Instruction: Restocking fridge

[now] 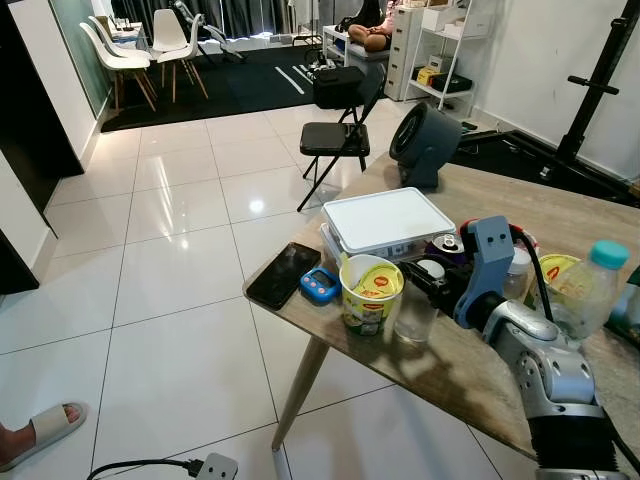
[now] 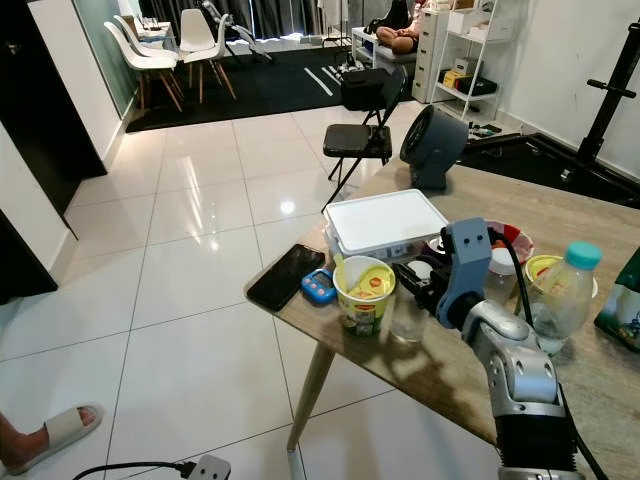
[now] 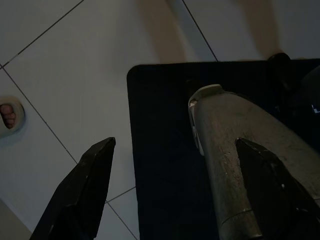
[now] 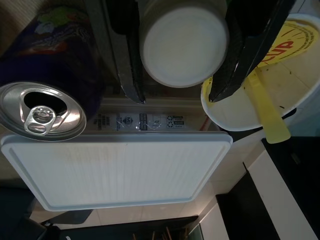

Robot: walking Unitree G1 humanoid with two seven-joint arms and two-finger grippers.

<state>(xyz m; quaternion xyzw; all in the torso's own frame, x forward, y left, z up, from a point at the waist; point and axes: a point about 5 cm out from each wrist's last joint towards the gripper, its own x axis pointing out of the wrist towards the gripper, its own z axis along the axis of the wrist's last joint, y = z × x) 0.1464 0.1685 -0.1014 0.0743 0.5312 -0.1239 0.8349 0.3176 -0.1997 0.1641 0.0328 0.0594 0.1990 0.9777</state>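
On the wooden table [image 1: 450,375] my right gripper [image 1: 428,272] reaches in among the items, with its black fingers [image 4: 127,65] closed on either side of a white-lidded jar [image 4: 184,42]. A purple drink can [image 4: 40,100] with an open top stands right beside the jar. On the jar's other side is a yellow cup-noodle tub [image 1: 371,292] holding a yellow fork. A white lidded box [image 1: 388,222] lies just beyond the fingertips. My left gripper [image 3: 175,145] hangs open over a dark mat and floor tiles.
A black phone [image 1: 284,274] and a blue timer [image 1: 320,286] sit near the table's edge. A blue-capped bottle [image 1: 590,290] stands right of my arm, with a fan [image 1: 425,145] and a folding chair [image 1: 335,135] behind. A person's sandalled foot [image 1: 40,430] is on the floor.
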